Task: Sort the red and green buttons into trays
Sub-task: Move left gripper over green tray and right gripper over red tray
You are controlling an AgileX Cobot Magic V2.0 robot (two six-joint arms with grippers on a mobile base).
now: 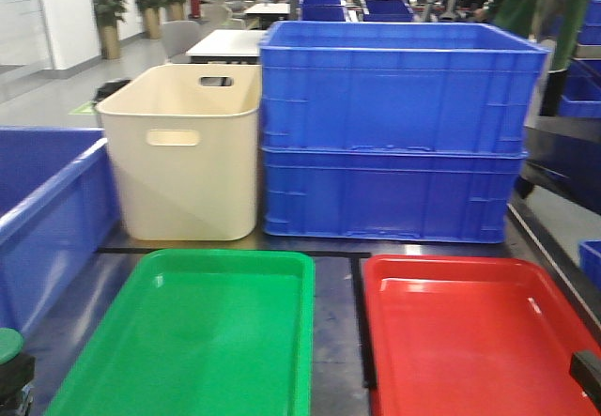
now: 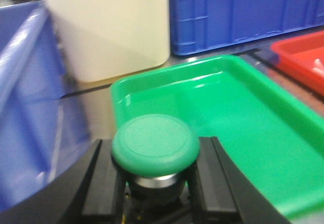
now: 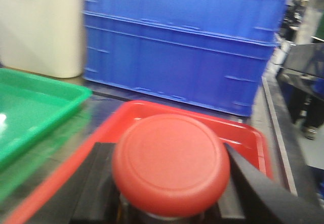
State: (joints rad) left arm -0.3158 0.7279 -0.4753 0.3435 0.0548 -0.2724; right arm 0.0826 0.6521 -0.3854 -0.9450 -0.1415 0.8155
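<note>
My left gripper (image 2: 154,183) is shut on the green button (image 2: 155,145), holding it by its dark base at the near left corner of the green tray (image 2: 263,128). The button's green cap (image 1: 7,344) shows at the bottom left edge of the front view, left of the green tray (image 1: 197,341). My right gripper (image 3: 169,198) is shut on the red button (image 3: 170,163), held over the near end of the red tray (image 3: 250,133). A black finger tip (image 1: 586,371) shows at the right edge of the red tray (image 1: 460,341).
A cream tub (image 1: 183,153) and two stacked blue crates (image 1: 394,134) stand behind the trays. Another blue crate (image 1: 47,219) stands at the left, close to the green tray. A dark rail (image 1: 554,256) runs along the right side.
</note>
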